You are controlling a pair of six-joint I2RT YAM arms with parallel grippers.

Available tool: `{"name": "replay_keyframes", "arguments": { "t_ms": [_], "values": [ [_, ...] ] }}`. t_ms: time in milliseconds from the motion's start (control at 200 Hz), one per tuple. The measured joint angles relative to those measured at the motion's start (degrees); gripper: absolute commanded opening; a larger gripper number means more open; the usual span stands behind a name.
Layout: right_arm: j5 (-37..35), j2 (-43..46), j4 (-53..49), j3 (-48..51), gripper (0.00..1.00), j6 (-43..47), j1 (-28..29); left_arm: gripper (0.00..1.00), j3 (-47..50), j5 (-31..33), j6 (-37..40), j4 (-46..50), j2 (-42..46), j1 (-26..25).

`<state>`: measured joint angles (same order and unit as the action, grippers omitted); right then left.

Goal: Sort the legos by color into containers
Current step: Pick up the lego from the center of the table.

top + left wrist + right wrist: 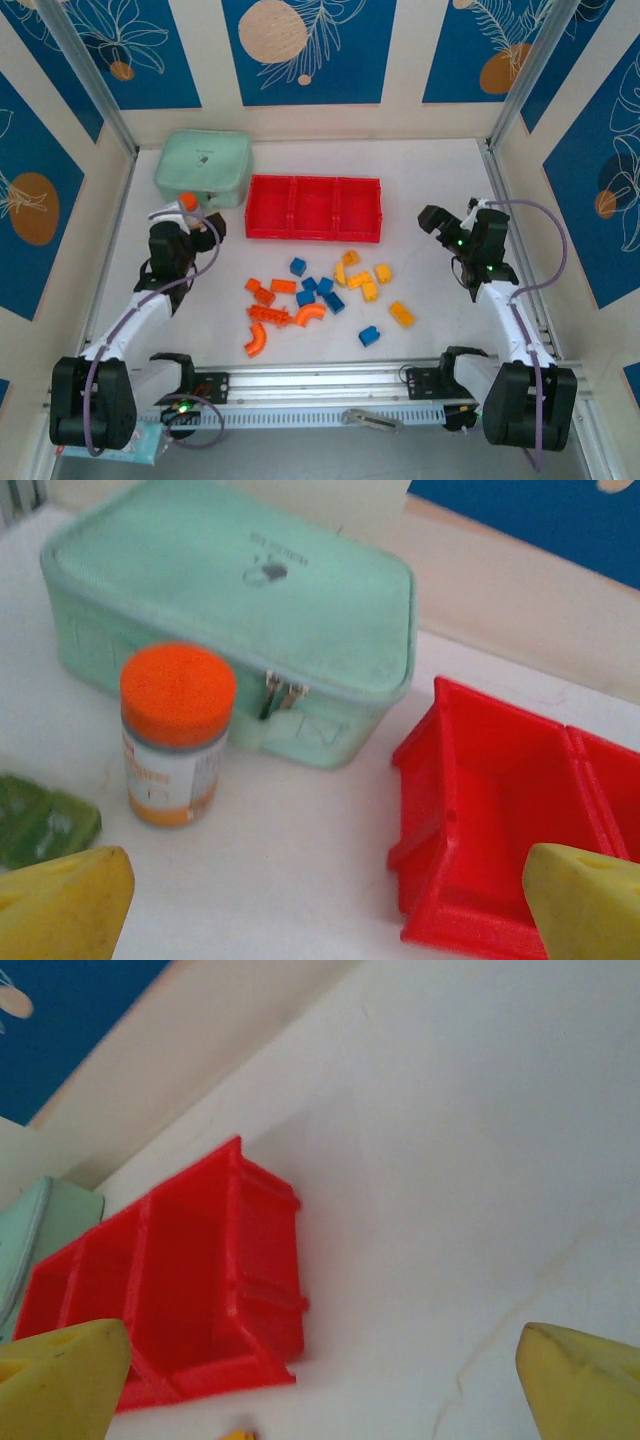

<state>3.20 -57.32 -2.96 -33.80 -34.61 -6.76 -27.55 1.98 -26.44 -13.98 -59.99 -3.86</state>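
Observation:
The legos lie loose on the white table in front of the red tray [314, 237]: orange ones [275, 305] at the left, blue ones [315, 290] in the middle, yellow ones [362, 278] at the right. All three tray compartments look empty. My left gripper [195, 222] hovers left of the tray, open, with nothing between its yellow fingertips [60, 905]; the tray's left end [430, 810] lies ahead of it. My right gripper [438, 222] hangs right of the tray, open and empty, its view taking in the tray's right end [270, 1270] and a yellow lego's edge [238, 1435].
A mint green case [203, 168] sits at the back left, beside the tray. An orange-capped bottle [175, 735] stands in front of it, with a dark green block [40, 825] close by. Bare table lies right of the tray. A metal rail [320, 385] runs along the near edge.

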Motion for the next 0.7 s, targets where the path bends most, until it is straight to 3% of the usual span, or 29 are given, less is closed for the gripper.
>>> {"name": "replay_keyframes", "arguments": {
  "t_ms": [165,390,700],
  "values": [
    [1.8,-0.4,-6.0,-1.3,0.99,-0.2,3.7,0.99,-0.4,-4.5,-3.3,7.8,1.2,0.1],
    [1.3,-2.2,-11.8,-5.3,0.99,1.6,15.0,0.99,-0.5,-10.7,-5.7,15.4,7.0,-1.9],
    [0.9,-5.7,-17.3,-8.0,0.99,2.3,29.0,0.99,-2.8,-11.8,-7.6,26.0,10.0,-15.3]
  ]
}}
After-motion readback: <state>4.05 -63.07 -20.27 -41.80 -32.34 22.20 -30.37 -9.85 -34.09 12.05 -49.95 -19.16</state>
